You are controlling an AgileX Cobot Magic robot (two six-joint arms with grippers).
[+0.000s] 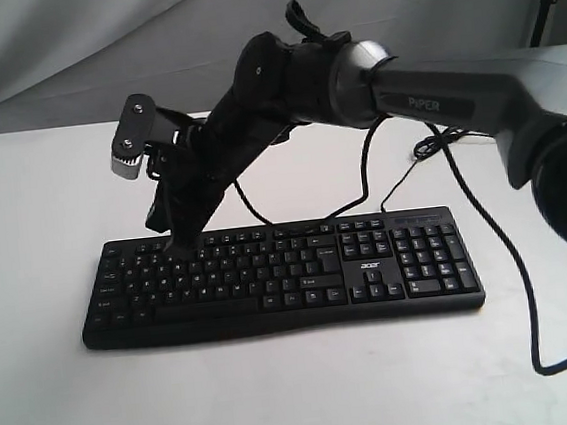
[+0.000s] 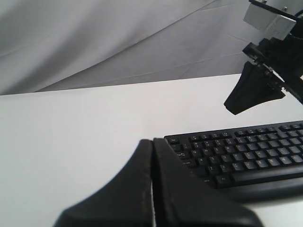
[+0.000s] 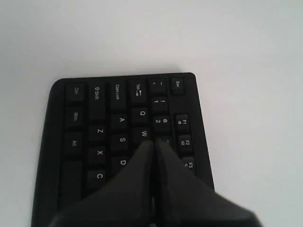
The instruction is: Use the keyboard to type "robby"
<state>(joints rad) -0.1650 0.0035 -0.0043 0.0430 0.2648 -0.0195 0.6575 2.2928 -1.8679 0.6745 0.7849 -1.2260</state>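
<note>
The black keyboard [image 1: 299,271] lies flat on the white table [image 1: 281,394], number pad to the right, with a small acer logo. My right gripper [image 1: 180,247] reaches across from the right and points down over the upper-left key rows. It is shut, with nothing between its fingers. In the right wrist view the gripper [image 3: 155,142] has its tips over the keyboard [image 3: 94,118] near the W and 2 keys. The left wrist view shows those tips [image 2: 233,107] hanging a little above the keyboard [image 2: 246,156]. My left gripper [image 2: 152,141] is shut and empty, held well above the table beside the keyboard's left end.
Thin black cables [image 1: 486,233] trail over the table behind and right of the keyboard. A grey cloth backdrop [image 1: 66,42] hangs behind the table. The right arm's grey link [image 1: 453,91] spans the upper right. Bare table lies in front and to the left.
</note>
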